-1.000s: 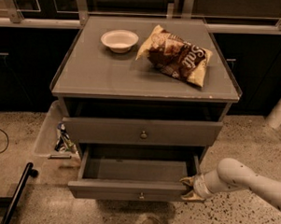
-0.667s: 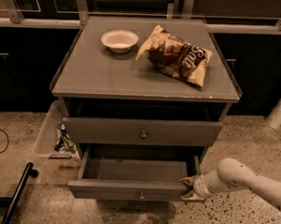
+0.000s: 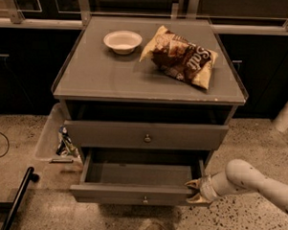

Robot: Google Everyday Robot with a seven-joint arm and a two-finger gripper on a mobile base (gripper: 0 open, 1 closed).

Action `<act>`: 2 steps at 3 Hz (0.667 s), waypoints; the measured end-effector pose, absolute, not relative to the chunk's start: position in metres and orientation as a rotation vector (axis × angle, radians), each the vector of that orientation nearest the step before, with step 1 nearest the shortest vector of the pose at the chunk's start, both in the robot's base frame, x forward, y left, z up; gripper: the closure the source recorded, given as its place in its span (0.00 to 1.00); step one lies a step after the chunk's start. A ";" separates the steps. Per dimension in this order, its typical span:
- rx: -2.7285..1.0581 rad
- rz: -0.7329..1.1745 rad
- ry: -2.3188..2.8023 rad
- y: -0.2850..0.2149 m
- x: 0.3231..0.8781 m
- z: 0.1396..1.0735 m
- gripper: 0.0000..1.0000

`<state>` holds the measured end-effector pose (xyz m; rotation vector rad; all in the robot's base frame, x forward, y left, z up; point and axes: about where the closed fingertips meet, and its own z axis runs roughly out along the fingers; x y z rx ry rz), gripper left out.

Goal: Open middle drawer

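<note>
Middle drawer point(image 3: 131, 193) pulled out, end effector point(image 3: 194, 191) at its right front corner, grip unclear

Office: speckled floor point(image 3: 262, 141); tool point(image 3: 191, 192) at middle drawer point(image 3: 126, 193)

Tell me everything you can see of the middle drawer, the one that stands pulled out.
The middle drawer is wide and shallow, grey outside and inside, with a matte finish that looks like painted wood. Its plain flat front carries one small round metal knob at the centre. It stands pulled well out below the taller-fronted drawer, level, so its floor and side walls show. The gripper is at its right front corner, seemingly touching it.
</note>
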<state>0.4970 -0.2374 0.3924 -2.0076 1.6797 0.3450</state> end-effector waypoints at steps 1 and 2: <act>-2.017 0.352 1.672 -0.238 0.489 0.393 1.00; -2.026 0.354 1.663 -0.240 0.478 0.394 1.00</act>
